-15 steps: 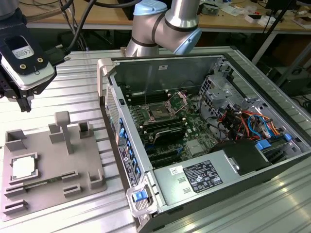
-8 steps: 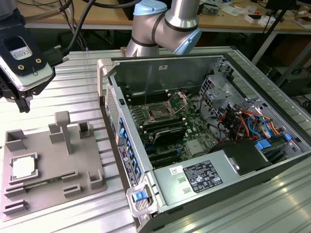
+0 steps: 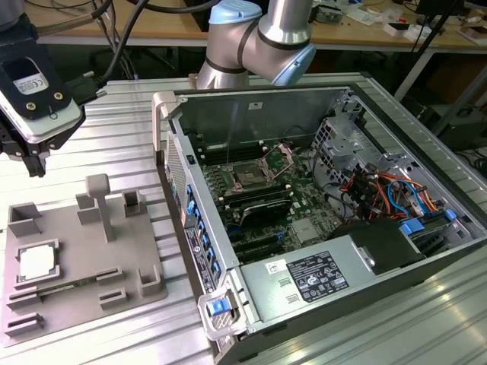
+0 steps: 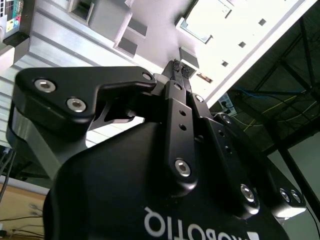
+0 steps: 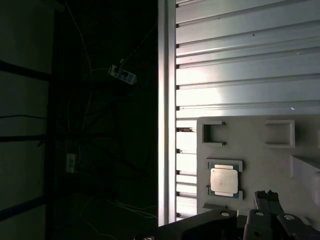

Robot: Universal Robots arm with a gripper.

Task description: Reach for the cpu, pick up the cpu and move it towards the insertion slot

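Note:
The cpu (image 3: 36, 262) is a flat silvery square lying face up in a pocket of the grey fixture plate (image 3: 84, 304), at the exterior view's left. It also appears in both wrist views, as cpu (image 5: 224, 180) and as cpu (image 4: 210, 20). My gripper (image 3: 32, 163) hangs high above the plate, well clear of the chip, its fingers shut on nothing. The closed fingertips (image 4: 177, 67) point towards the plate. The insertion slot (image 3: 251, 176) sits on the green board inside the open computer case, with its metal frame lifted.
The open computer case (image 3: 319, 228) takes up the exterior view's middle and right, with cables and a drive cage inside. Grey blocks and a tall post (image 3: 97, 199) stand up from the fixture plate. The ribbed aluminium table's edge (image 5: 165, 100) runs close to the plate.

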